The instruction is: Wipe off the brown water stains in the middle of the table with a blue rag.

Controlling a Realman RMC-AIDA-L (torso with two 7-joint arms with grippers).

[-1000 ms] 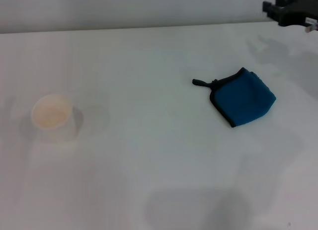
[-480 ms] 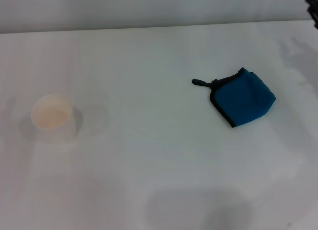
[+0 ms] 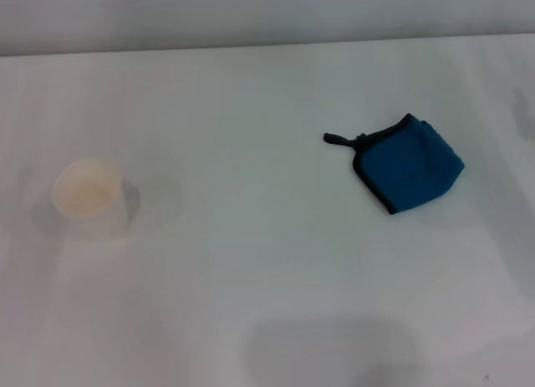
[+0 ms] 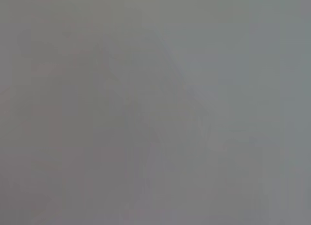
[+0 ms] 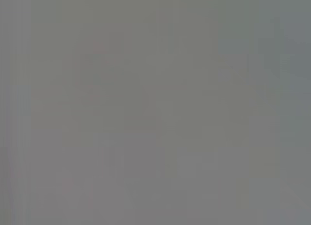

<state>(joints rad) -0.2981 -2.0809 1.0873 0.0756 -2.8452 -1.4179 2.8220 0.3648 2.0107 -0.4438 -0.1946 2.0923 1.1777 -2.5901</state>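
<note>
Rag [image 3: 410, 164] sits right of centre in the head view, folded, blue with black edging, loop tab pointing toward frame left, lying flat on the table [image 3: 251, 94]. Paper cup [image 3: 90, 199] stands upright at mid-left, well apart from the rag, with a pale tan inside. Brown stains: can't make any out on the white surface between the two. Neither gripper shows in the head view. Both wrist views are flat grey with nothing readable in them, so whether the fingers are apart or together: can't tell.
</note>
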